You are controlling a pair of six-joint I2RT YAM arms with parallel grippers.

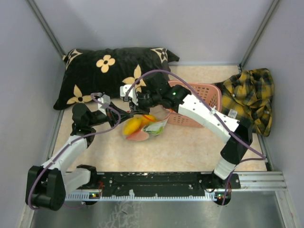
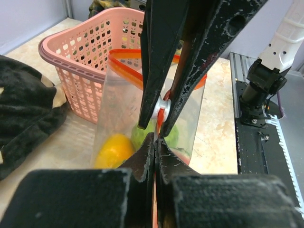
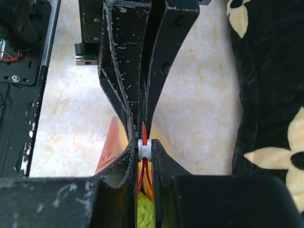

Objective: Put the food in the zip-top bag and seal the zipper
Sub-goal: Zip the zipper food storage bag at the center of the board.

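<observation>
Top external view: the zip-top bag (image 1: pixel 153 128) is resting on the beige table (image 1: pixel 190 147) between the two arms, just in front of the pink basket (image 1: pixel 202 97) and near the black floral pillow (image 1: pixel 109 71). A yellow plaid shirt (image 1: pixel 249 95) is lying just beside the basket at the right. The food (image 1: pixel 134 126) is sitting inside the bag, where yellow, orange, green and pinkish-red pieces are showing through the clear plastic. Left wrist view: the left gripper (image 2: pixel 155 141) is pressing its fingers fully together with no gap, and a thin line of the red-orange zipper (image 2: pixel 127 51) is showing between them, so it is pinching the bag at the zipper. Beyond that pinch the strip is spreading into an open loop, so this part of the mouth is standing unsealed. A yellow fruit (image 2: pixel 113 151) and a green fruit (image 2: pixel 174 136) are lying in the bottom of the bag, and the basket is standing just behind it. Right wrist view: the right gripper (image 3: pixel 144 144) is clamping its fingers on the white slider (image 3: pixel 144 149) riding on the zipper, jaws nearly closed. The left gripper's fingertips are meeting the strip directly beyond the slider, almost touching the right fingertips. The bumpy green fruit (image 3: pixel 144 209) is showing below the slider.
</observation>
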